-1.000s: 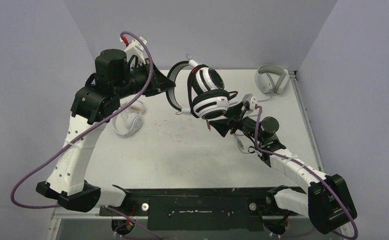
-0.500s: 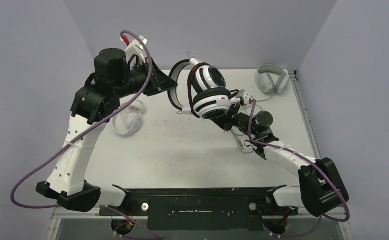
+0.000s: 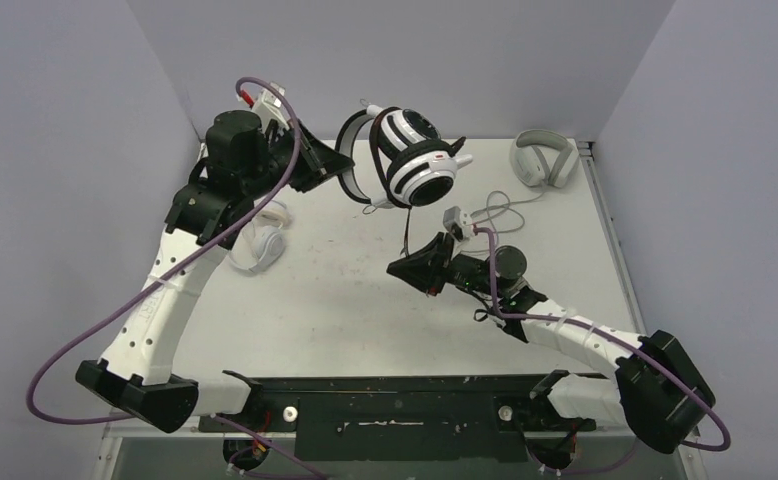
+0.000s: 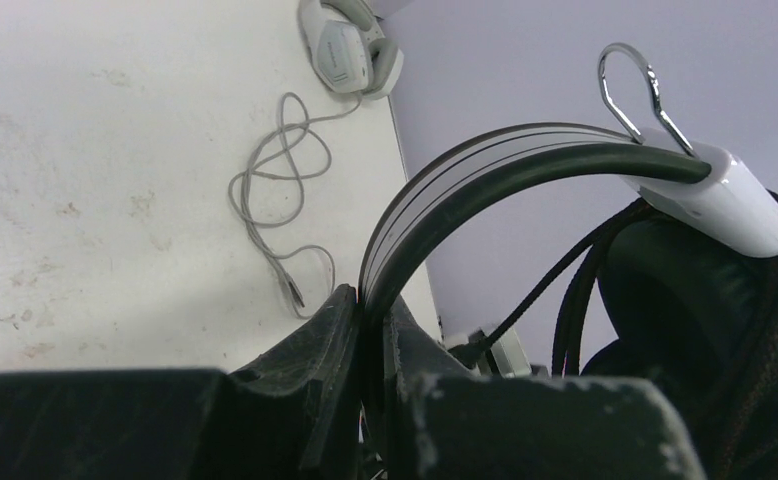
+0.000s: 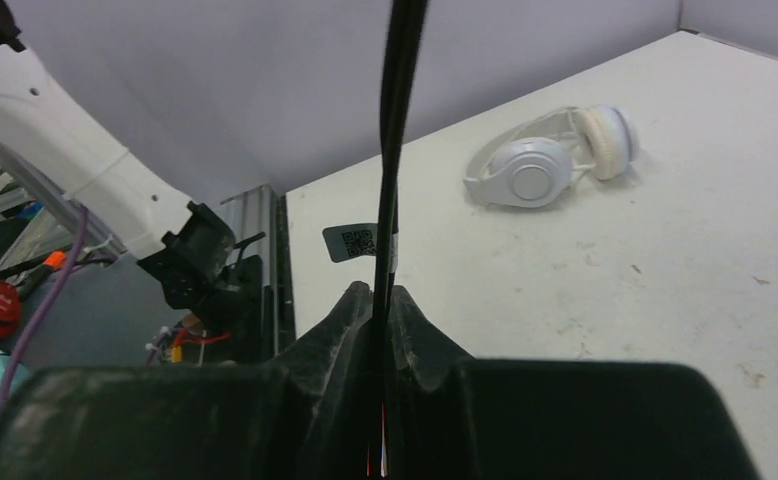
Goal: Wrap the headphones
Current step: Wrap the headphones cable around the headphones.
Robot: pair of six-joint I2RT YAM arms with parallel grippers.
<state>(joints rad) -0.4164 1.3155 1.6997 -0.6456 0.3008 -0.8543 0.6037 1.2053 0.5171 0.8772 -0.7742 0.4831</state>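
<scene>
Large black-and-white headset [image 3: 410, 165] is up in the air over the far-centre of the counter [image 3: 345, 290], ear cups to the right, curved black headband [image 4: 485, 170] arching to the left. Left hand [image 3: 330, 165] is clamped shut on that headband; in the left wrist view the band runs straight down btwn the two fingers [image 4: 330, 330], no gap either side.

Thin black cable [image 3: 405, 225] hangs from the headset's cups, roughly straight down to the right hand [image 3: 397, 268], which sits lower and nearer, above mid-counter. Right hand is closed tight on the cable: right wrist view has the cable [image 5: 395, 150] pinched btwn the fingertips [image 5: 350, 310] and running up out of frame.

Small all-white on-ear pair [image 3: 260, 240] lies flat on the left of the counter, under the left arm, well apart from both hands; also seen from the right wrist [image 5: 545, 165].

Light grey over-ear pair [image 3: 543, 158] lies at the far right corner, w/ its long grey cable [image 3: 500, 210] in loose loops on the counter toward centre; same pair [image 4: 350, 45] and loops [image 4: 275, 190] show in the left wrist view.
</scene>
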